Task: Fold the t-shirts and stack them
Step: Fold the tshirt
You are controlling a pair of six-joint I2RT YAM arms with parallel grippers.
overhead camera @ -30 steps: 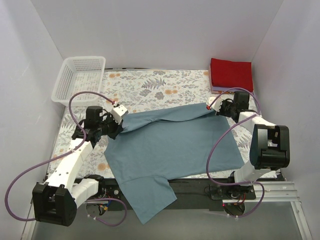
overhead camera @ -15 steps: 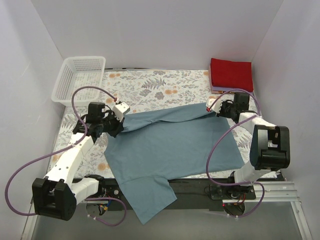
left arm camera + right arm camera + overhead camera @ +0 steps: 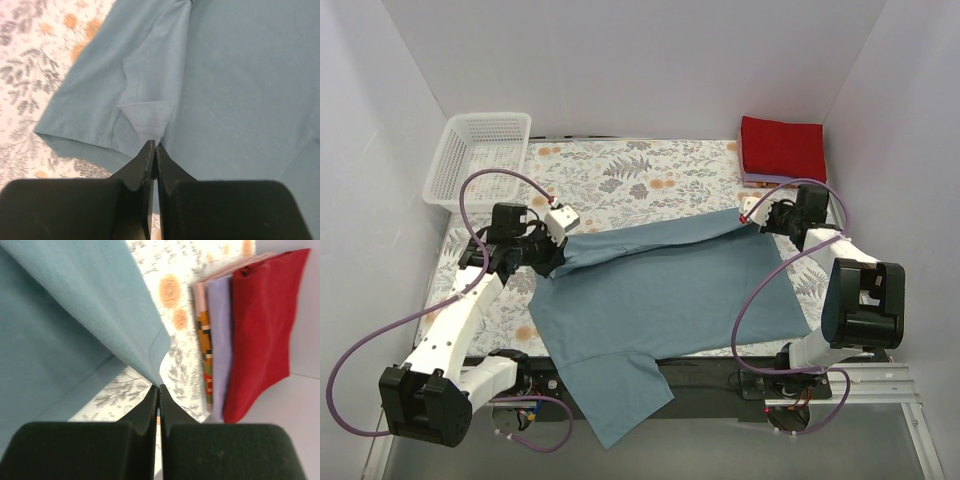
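Note:
A slate-blue t-shirt (image 3: pixel 665 290) lies spread on the floral tablecloth, one sleeve hanging over the near edge. My left gripper (image 3: pixel 560 252) is shut on its far left part, pinching the cloth (image 3: pixel 150 125) near a sleeve. My right gripper (image 3: pixel 752 217) is shut on its far right corner (image 3: pixel 145 355), held a little above the table. A folded red t-shirt (image 3: pixel 782 148) tops the stack at the back right, with a lavender one (image 3: pixel 219 340) under it.
A white mesh basket (image 3: pixel 480 158) stands at the back left corner. White walls close in on the left, back and right. The floral tablecloth (image 3: pixel 620 175) shows bare beyond the shirt. A patterned folded cloth (image 3: pixel 205 355) lies low in the stack.
Both grippers have lifted the shirt's far edge a little higher. The right gripper moved right toward the stack. The far edge now lies straighter.

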